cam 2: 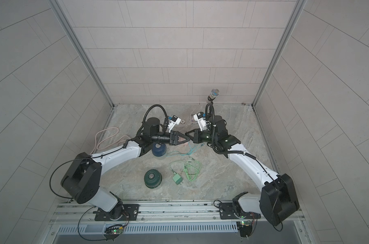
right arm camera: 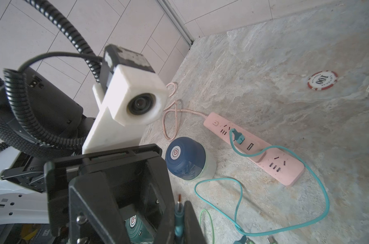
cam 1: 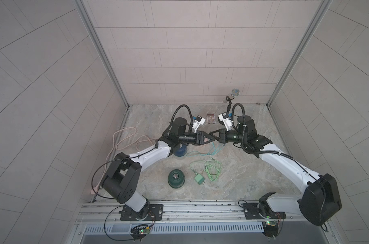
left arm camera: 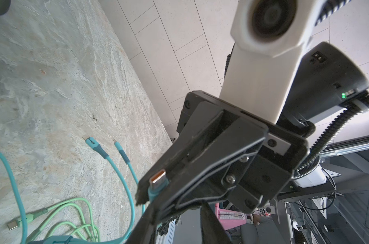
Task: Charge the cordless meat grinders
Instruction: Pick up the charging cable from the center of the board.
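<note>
Right fingers (left arm camera: 179,152) pinch plug (left arm camera: 158,181); left fingers (right arm camera: 94,202) seemingly apart.

dark blue grinder (right arm camera: 184,158) near pink power strip (right arm camera: 270,162), teal cable (right arm camera: 240,138) plugged into the strip and looping across stone tabletop (right arm camera: 264,63), poker chip (right arm camera: 322,80) well apart

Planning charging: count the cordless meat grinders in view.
2. The dark blue grinder stands partly under the left arm; the dark green grinder stands in the open beside the green plug adapter. That arm could hide more.
</note>
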Controlling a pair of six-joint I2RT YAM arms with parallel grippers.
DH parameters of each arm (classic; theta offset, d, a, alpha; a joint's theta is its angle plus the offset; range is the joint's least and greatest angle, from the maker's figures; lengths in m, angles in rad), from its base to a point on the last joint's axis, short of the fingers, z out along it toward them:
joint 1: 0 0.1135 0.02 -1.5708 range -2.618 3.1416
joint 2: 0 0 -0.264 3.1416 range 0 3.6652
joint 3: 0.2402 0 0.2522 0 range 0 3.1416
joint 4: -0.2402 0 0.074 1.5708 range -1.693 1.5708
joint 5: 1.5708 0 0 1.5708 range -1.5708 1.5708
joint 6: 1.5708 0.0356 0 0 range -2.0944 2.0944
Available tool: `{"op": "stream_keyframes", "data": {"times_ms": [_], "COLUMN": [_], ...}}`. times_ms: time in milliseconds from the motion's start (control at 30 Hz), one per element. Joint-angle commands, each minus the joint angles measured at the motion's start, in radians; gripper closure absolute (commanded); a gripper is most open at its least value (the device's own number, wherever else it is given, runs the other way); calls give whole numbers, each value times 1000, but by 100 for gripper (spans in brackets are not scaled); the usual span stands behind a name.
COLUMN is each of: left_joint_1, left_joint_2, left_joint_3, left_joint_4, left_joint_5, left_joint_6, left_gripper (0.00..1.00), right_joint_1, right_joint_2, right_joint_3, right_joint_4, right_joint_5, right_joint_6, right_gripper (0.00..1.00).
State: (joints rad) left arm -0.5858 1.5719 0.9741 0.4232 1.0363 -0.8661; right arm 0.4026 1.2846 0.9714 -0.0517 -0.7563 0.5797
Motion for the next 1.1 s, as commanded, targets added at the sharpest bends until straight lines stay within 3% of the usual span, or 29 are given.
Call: {"op": "stream_keyframes", "data": {"times_ms": [0,267,733,900,1067], "left_joint_1": [-16,-16,-16,-16,-15], "left_joint_2": [14,-18,-12,2,2], "left_joint_3": [-27,-18,44,50,53], "left_joint_4": [28,-184,-137,-109,-114], "left_joint_5": [16,-26,-18,-4,-4], "left_joint_6": [-4,136,108,88,95], "left_gripper": [68,68,78,95,100], "right_joint_1": [2,-12,-11,-13,-22], "right_joint_2": [-29,-24,-54,-53,-57], "right_joint_3": [3,12,-61,-79,-94], "right_joint_4": [77,68,55,75,96], "right_joint_5": [-41,-43,-65,-69,-81], "right_joint_6": [38,46,-21,-21,-35], "right_gripper": [90,90,88,87,83]}}
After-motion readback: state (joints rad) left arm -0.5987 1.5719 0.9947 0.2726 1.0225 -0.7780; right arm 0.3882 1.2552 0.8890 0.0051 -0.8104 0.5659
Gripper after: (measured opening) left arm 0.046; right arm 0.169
